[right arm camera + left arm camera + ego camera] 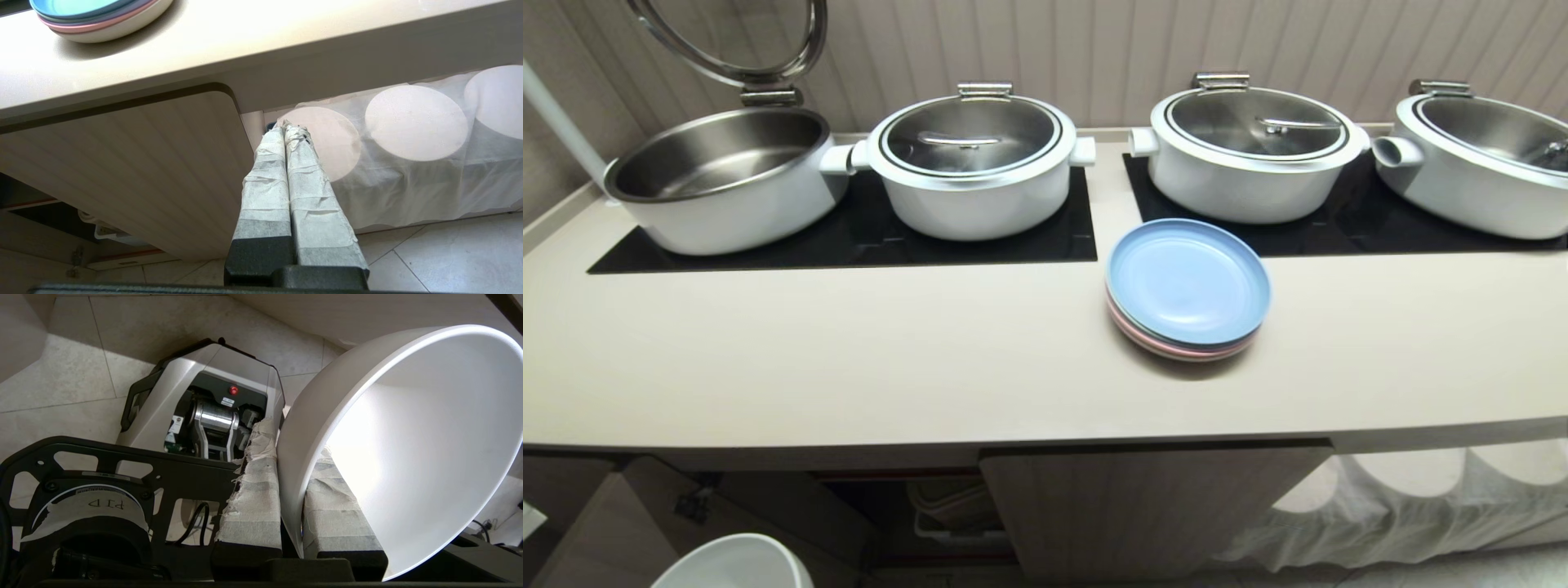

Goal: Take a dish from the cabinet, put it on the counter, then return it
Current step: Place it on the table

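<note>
Left gripper is clamped on the bowl: one taped finger sits inside the wall, the other outside, w/ the rim pinched between them near their roots. Bowl hangs tilted on edge, its open side facing away from the outer finger. In the head view only a slice of the bowl shows, low at the near edge, below the counter and in front of the open cabinet. So it's out of the cabinet but not yet up on the counter.

Handling, as a guess: bowl looks glossy, hard and thin-walled, prob. light but slippery and chippable. A one-sided rim pinch lets it swing or slide between the pads, so slow lifts, no jerks. The tape on the fingers should help friction. Rim is the only sensible hold for a bowl this deep; a deeper bite along the wall = steadier. Set it down base first, levelled, on bare counter well clear of the stack of plates and the pots on the black hob.

Right gripper is idle, fingers pressed together on nothing, pointing at the closed cabinet door edge, under the counter lip.
</note>
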### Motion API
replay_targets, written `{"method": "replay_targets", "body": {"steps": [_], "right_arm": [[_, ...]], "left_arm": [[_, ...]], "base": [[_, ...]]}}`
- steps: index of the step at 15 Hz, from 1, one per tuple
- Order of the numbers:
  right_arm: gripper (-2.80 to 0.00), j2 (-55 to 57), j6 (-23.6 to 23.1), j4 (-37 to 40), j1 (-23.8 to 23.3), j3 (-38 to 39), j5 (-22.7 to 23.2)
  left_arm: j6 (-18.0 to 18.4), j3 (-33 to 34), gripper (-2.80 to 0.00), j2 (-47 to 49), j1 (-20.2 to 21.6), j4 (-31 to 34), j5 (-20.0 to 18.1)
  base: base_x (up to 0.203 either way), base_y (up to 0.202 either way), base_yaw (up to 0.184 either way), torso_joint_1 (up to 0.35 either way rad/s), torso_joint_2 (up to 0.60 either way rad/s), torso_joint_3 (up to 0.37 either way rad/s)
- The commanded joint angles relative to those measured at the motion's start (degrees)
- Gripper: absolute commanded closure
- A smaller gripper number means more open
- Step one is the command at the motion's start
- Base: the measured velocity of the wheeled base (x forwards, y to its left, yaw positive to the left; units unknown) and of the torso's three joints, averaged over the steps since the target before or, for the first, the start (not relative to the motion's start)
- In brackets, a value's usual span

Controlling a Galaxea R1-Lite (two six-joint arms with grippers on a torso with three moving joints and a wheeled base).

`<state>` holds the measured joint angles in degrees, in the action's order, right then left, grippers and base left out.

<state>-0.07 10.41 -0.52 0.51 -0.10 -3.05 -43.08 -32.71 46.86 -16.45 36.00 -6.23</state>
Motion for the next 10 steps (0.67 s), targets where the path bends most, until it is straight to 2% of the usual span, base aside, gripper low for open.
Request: {"method": "replay_targets", "body": {"steps": [1, 10], "right_arm": [[0.0, 0.07, 0.05, -0.01, 0.02, 0.01, -0.02], [0.0, 0.07, 0.05, -0.01, 0.02, 0.01, -0.02]], "left_arm": [[-0.25, -0.08, 0.0, 0.08, 0.01, 0.22, -0.01], [-0.16, -0.16, 0.0, 0.34, 0.01, 0.21, -0.01]], "base": [[0.0, 0.0, 0.0, 0.17, -0.32, -0.176], [0.0, 0.0, 0.0, 0.159, -0.32, -0.166]]}}
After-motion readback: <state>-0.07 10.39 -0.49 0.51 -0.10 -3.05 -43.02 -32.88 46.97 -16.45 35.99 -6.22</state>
